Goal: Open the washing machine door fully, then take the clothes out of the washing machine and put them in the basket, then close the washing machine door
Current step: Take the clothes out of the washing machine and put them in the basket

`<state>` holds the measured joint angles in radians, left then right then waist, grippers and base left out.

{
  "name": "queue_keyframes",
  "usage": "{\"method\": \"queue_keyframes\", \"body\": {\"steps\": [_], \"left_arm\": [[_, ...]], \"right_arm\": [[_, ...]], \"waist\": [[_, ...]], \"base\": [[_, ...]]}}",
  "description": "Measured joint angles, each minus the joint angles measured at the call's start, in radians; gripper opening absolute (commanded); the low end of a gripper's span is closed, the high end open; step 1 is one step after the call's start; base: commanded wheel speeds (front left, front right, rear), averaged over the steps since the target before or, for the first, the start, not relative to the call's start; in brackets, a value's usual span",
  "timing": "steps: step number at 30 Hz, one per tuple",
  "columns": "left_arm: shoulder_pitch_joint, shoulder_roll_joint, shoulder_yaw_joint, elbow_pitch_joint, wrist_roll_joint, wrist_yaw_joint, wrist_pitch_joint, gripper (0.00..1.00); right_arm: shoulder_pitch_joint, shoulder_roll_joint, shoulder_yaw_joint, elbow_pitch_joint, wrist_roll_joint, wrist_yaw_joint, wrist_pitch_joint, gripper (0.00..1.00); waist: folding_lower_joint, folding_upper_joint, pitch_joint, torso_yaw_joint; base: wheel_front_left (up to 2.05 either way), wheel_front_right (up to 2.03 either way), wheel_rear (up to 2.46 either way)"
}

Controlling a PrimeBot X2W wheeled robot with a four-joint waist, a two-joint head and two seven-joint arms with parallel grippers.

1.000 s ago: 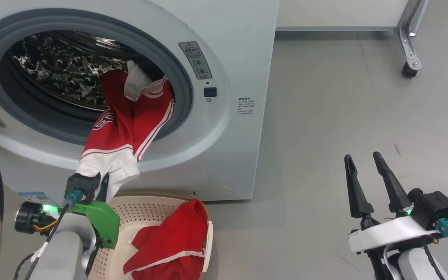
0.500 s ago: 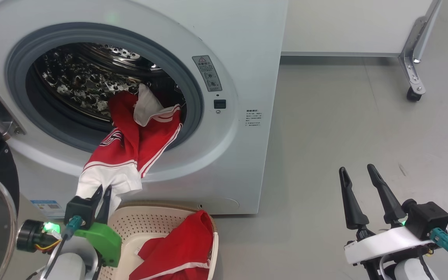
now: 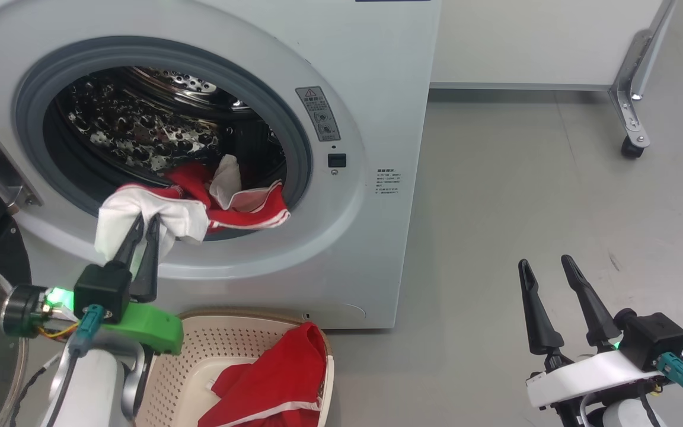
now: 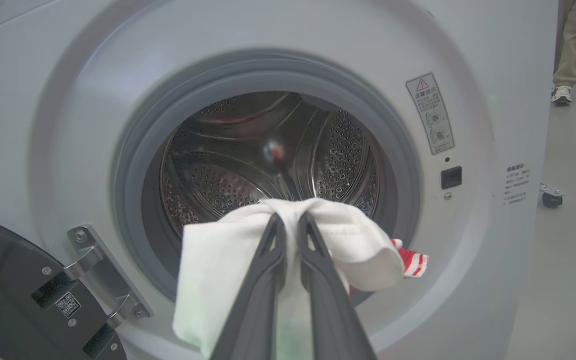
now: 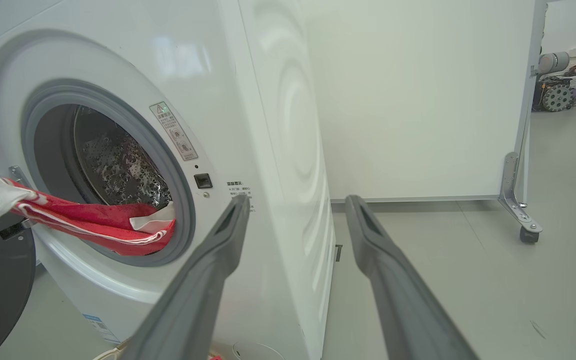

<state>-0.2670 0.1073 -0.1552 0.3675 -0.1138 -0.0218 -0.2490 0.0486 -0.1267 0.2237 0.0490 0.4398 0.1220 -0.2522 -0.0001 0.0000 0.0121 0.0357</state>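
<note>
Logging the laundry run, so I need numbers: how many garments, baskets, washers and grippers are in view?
Red-and-white garments: 2, one hanging out of the drum, one in the basket
Baskets: 1
Washing machine: 1
Grippers: 2, left gripper shut on the hanging garment, right gripper open
Total: 6

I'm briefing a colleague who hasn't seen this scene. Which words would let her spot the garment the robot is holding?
Find the white washing machine and its round opening with the grey ring. Over the ring's lower edge trails a red garment with white stripes, its white end pinched in the left gripper. Unlike the red piece lying in the basket below, it hangs stretched in mid-air.
</note>
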Motion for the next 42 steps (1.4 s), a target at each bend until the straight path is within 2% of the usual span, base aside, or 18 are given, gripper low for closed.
{"method": "queue_keyframes", "body": {"steps": [11, 23, 31, 39, 42], "left_arm": [[0.021, -0.002, 0.038, -0.276, 0.002, 0.027, -0.003, 0.0], [0.104, -0.004, 0.039, -0.349, 0.012, 0.027, -0.003, 0.0], [0.098, -0.005, 0.065, -0.51, 0.037, 0.048, -0.003, 0.0], [0.101, -0.013, 0.057, -0.544, 0.045, 0.049, -0.008, 0.0], [0.117, -0.02, 0.043, -0.516, 0.044, 0.047, -0.009, 0.0]], "right_arm": [[0.002, -0.001, 0.0, -0.005, 0.0, 0.0, 0.0, 1.0], [0.002, 0.0, 0.005, -0.01, 0.0, 0.0, 0.0, 1.0], [0.002, -0.001, 0.004, -0.011, 0.0, 0.0, 0.0, 1.0], [0.002, -0.002, 0.01, -0.012, 0.0, 0.0, 0.0, 1.0], [0.002, -0.003, 0.013, -0.012, 0.0, 0.0, 0.0, 1.0]], "waist": [[0.0, 0.0, 0.003, -0.009], [0.0, 0.0, 0.013, -0.025], [0.0, 0.0, 0.025, -0.03], [0.0, 0.0, 0.028, -0.029], [0.0, 0.0, 0.029, -0.028]], "base": [[0.0, 0.0, 0.0], [0.0, 0.0, 0.0], [0.0, 0.0, 0.0], [0.0, 0.0, 0.0], [0.0, 0.0, 0.0]]}}
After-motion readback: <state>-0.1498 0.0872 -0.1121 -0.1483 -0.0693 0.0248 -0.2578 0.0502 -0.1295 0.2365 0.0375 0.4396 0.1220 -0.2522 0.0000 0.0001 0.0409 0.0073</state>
